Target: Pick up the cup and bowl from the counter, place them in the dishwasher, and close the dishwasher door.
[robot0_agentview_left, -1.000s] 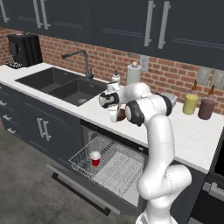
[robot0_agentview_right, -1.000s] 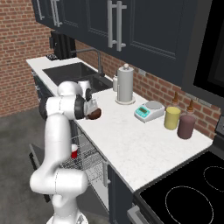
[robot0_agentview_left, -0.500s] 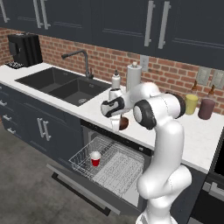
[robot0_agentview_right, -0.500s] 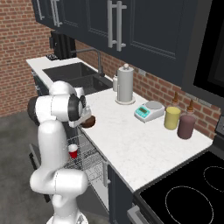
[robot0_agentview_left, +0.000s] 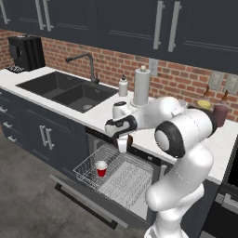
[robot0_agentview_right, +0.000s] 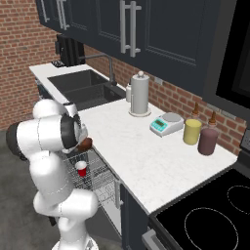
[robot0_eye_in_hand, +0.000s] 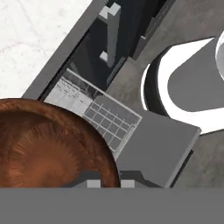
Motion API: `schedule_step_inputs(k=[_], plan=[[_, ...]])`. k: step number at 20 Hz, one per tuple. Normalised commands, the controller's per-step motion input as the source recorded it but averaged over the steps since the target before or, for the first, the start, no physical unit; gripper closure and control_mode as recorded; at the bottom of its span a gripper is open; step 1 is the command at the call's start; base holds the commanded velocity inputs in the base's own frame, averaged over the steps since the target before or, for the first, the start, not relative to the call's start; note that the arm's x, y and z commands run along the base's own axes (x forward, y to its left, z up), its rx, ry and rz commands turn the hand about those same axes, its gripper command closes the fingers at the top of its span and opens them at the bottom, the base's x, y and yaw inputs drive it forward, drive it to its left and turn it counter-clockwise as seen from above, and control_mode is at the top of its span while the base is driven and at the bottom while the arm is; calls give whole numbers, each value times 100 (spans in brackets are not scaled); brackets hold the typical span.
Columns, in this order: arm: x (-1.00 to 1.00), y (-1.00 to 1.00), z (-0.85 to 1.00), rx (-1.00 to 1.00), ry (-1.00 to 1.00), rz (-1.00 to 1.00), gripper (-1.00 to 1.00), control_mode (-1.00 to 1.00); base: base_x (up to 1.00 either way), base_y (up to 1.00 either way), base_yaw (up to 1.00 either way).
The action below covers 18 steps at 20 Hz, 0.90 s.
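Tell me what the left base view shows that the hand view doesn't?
Left base view, not hand view: the small red plastic cup and the dark double sink. Hand view, not left base view: the grainy inside of the round dark brown wooden bowl. Both: the white wire dishwasher rack and the white marbled stone counter.

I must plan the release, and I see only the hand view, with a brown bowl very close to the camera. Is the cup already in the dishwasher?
Observer: Yes. The cup stands upright in the rack, on the side nearer the sink.
Operator: Is the door open?
Observer: The dishwasher door is folded down, and the rack is pulled out over it.
Operator: How high is the bowl?
Observer: The end effector holds the bowl about level with the counter edge, above the rack and apart from the cup.
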Motion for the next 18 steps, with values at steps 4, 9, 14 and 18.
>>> schedule_step_inputs(k=[4, 9, 14, 18], plan=[[-100, 49, 14, -4, -10, 0, 100, -100, 0, 0, 0], [-91, 33, 16, -2, -8, 0, 100, -100, 0, 0, 0], [-68, 13, 0, -1, -2, 0, 100, -100, 0, 0, 0], [-9, 6, -3, 0, 0, 0, 100, -100, 0, 0, 0]])
